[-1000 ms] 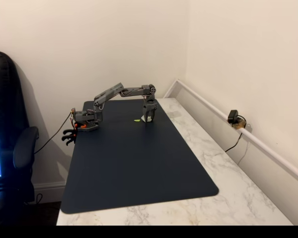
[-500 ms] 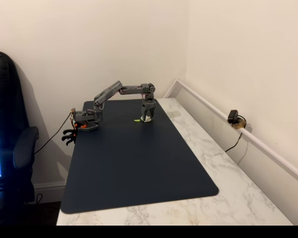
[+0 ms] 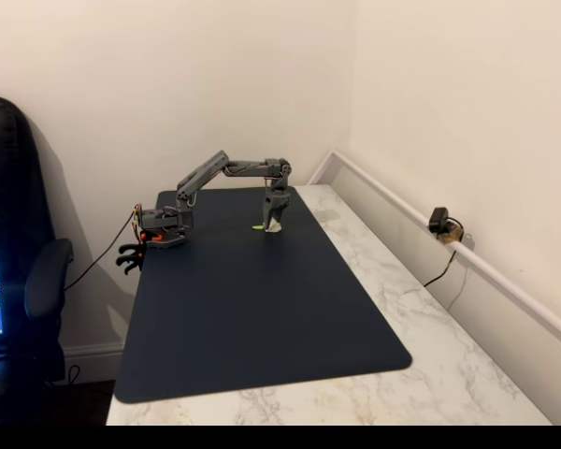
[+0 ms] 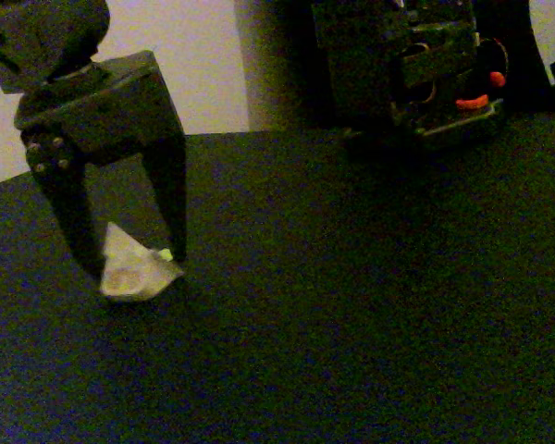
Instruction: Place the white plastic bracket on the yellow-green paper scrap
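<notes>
My gripper (image 3: 274,223) points straight down over the far part of the dark mat (image 3: 252,318). In a fixed view from close up, the gripper (image 4: 135,266) has one finger on each side of the white plastic bracket (image 4: 134,270) and is closed on it. The bracket hangs right at mat level; I cannot tell whether it touches the mat. The yellow-green paper scrap (image 3: 258,226) lies flat just left of the gripper. Close up, a sliver of the scrap (image 4: 166,253) peeks out behind the bracket beside the right finger.
The arm's base (image 3: 162,229) is clamped at the mat's far left edge. The marble tabletop (image 3: 402,309) runs along the right, with a small camera (image 3: 439,223) on the wall rail. An office chair (image 3: 23,281) stands to the left.
The gripper has shifted a little to the left with the bracket in it, closing the gap to the paper scrap. The upper arm has risen slightly.
</notes>
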Tool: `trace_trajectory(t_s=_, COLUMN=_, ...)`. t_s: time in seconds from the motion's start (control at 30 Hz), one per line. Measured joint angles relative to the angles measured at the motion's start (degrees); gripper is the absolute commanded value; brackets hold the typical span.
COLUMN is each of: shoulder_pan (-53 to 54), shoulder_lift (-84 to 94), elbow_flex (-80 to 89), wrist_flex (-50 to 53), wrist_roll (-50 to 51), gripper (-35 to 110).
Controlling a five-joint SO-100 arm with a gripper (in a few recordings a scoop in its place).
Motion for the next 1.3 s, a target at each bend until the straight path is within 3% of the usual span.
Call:
trace_trajectory(t_s=0.03, shoulder_pan=0.26, shoulder_lift=0.00, elbow_flex=0.00, wrist_flex=0.00, wrist_roll=0.00, gripper=0)
trace_trajectory(t_s=0.9, shoulder_pan=0.00, shoulder_lift=1.41, elbow_flex=-5.62, wrist_flex=0.09, wrist_roll=-7.56, gripper=0)
trace_trajectory(t_s=1.03, shoulder_pan=-0.70, shoulder_lift=1.41, elbow_flex=-7.03, wrist_flex=0.09, wrist_roll=-6.68, gripper=17)
trace_trajectory(t_s=1.3, shoulder_pan=-0.70, shoulder_lift=1.41, elbow_flex=-4.48, wrist_flex=0.09, wrist_roll=-3.96, gripper=32)
